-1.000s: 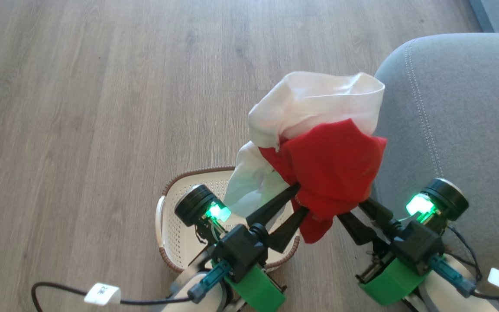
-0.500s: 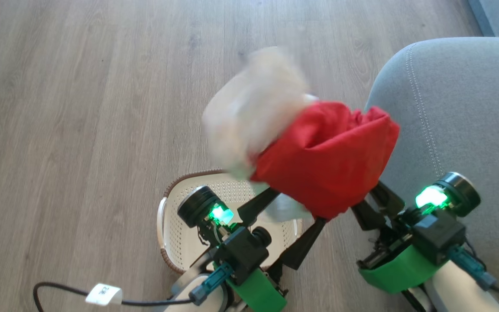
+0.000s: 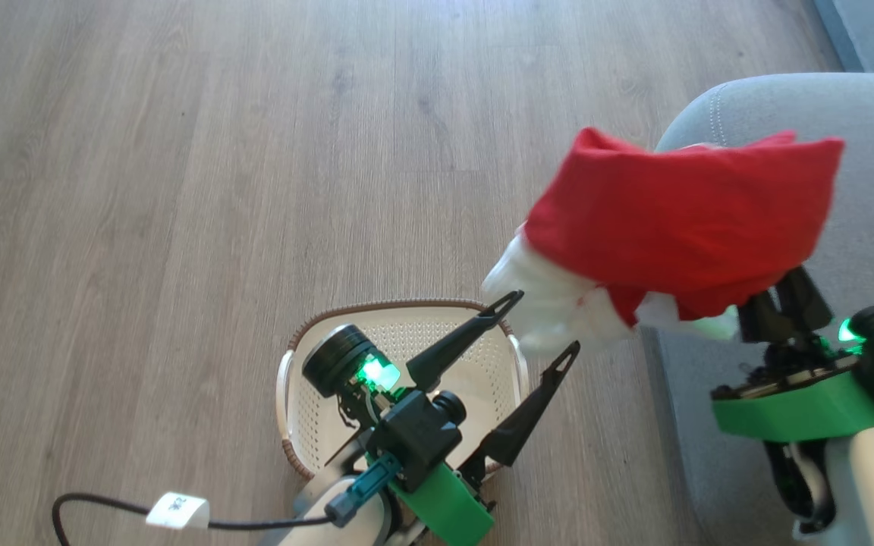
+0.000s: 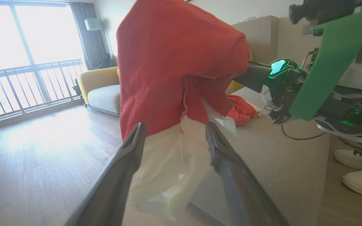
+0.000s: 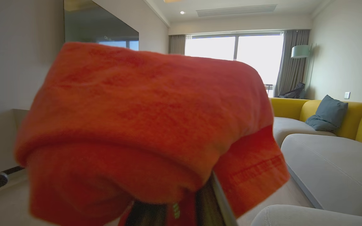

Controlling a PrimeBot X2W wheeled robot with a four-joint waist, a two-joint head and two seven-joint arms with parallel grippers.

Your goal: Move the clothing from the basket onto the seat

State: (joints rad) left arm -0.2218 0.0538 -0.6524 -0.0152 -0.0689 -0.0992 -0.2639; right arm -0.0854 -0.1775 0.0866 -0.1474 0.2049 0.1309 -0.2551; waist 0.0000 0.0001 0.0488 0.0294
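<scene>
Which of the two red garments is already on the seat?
The crumpled one, lying on the grey seat. The other garment hangs in the air from the right gripper, whose jaws are shut on it.

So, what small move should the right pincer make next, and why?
Probably carry the right pincer farther over the grey fabric seat cushion before opening. It is shut on the red and white fabric garment, which hangs at the cushion's edge, white trim over the floor; the left pincer is open.
</scene>
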